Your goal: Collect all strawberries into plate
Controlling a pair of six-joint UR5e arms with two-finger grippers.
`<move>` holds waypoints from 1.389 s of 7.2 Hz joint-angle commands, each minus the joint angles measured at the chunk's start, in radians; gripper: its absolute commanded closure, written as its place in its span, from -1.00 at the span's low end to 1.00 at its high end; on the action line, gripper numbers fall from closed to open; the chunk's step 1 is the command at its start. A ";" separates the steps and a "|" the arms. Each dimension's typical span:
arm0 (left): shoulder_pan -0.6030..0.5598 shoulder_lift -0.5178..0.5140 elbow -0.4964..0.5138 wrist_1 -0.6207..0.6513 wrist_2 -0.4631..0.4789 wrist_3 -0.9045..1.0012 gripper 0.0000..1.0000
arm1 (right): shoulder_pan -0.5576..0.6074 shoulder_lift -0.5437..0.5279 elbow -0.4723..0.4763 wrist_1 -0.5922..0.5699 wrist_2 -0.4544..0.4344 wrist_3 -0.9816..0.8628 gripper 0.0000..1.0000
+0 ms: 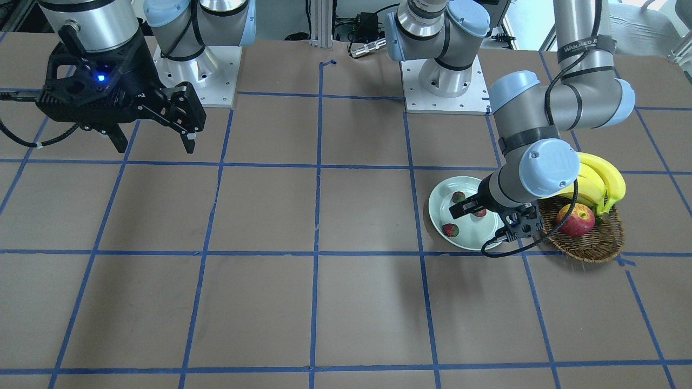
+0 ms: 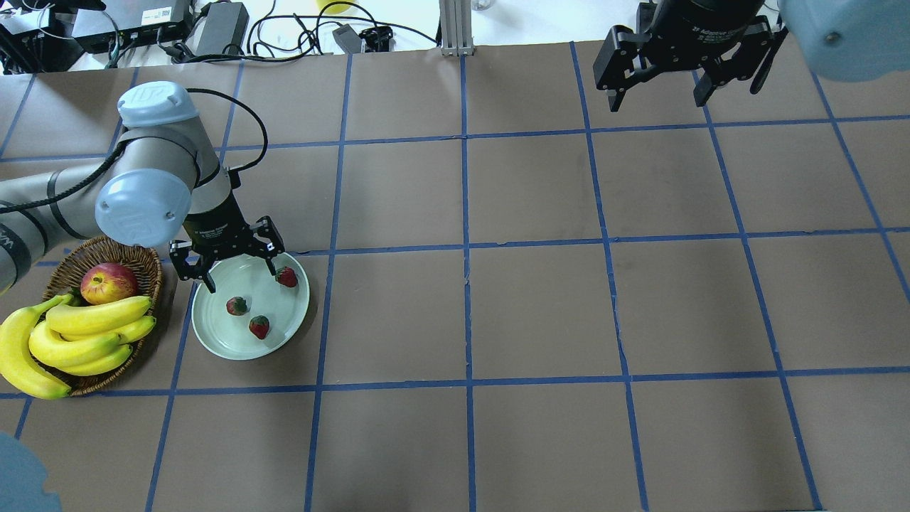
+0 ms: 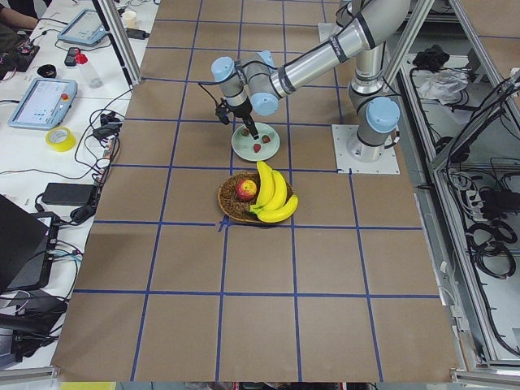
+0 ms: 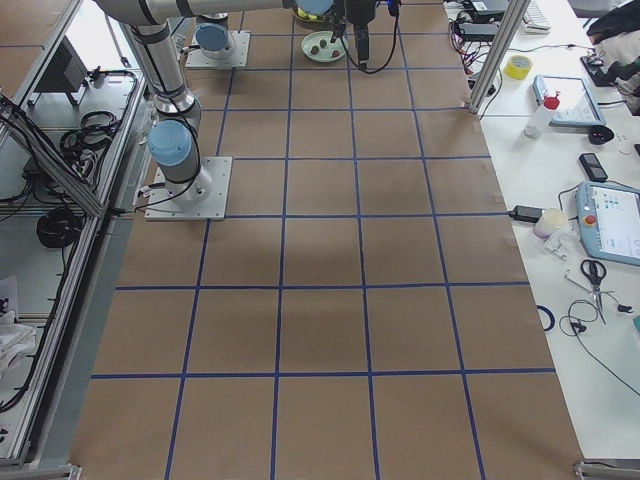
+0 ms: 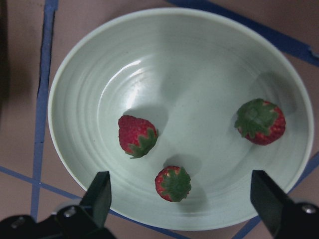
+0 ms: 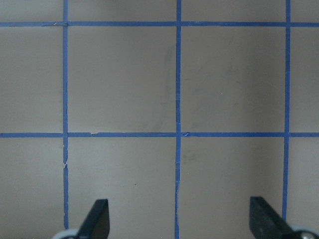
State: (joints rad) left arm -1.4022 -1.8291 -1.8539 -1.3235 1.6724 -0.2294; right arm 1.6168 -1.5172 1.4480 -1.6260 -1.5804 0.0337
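Observation:
Three strawberries (image 5: 137, 135) (image 5: 173, 183) (image 5: 260, 121) lie apart inside the mint-green plate (image 5: 199, 74). In the overhead view the plate (image 2: 217, 331) sits at the table's left, holding the strawberries (image 2: 286, 276) (image 2: 237, 306) (image 2: 259, 326). My left gripper (image 2: 239, 274) hovers just over the plate's far rim, open, with nothing between its fingers (image 5: 99, 191). One berry (image 1: 479, 212) lies close by a fingertip. High over the far right corner my right gripper (image 2: 657, 96) hangs open and empty above bare table (image 6: 179, 219).
A brown wicker basket (image 2: 106, 249) stands just left of the plate, with a red-yellow apple (image 2: 108, 282) and a bunch of bananas (image 2: 78, 334) in it. The left arm reaches past the basket's far side. Blue tape lines grid the brown tabletop.

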 commanded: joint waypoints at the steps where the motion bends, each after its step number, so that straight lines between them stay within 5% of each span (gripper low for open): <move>1: -0.027 0.069 0.132 -0.158 -0.003 -0.001 -1.00 | 0.000 0.000 0.000 0.000 0.000 0.000 -1.00; 3: -0.075 0.122 0.231 -0.197 -0.011 -0.001 -1.00 | 0.000 0.000 0.000 -0.001 0.000 0.000 -1.00; 10: -0.170 0.240 0.246 -0.158 -0.016 0.155 -1.00 | 0.000 0.000 0.000 -0.002 0.000 0.000 -1.00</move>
State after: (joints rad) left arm -1.5687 -1.6120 -1.6167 -1.4885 1.6638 -0.1375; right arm 1.6168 -1.5171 1.4480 -1.6275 -1.5800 0.0337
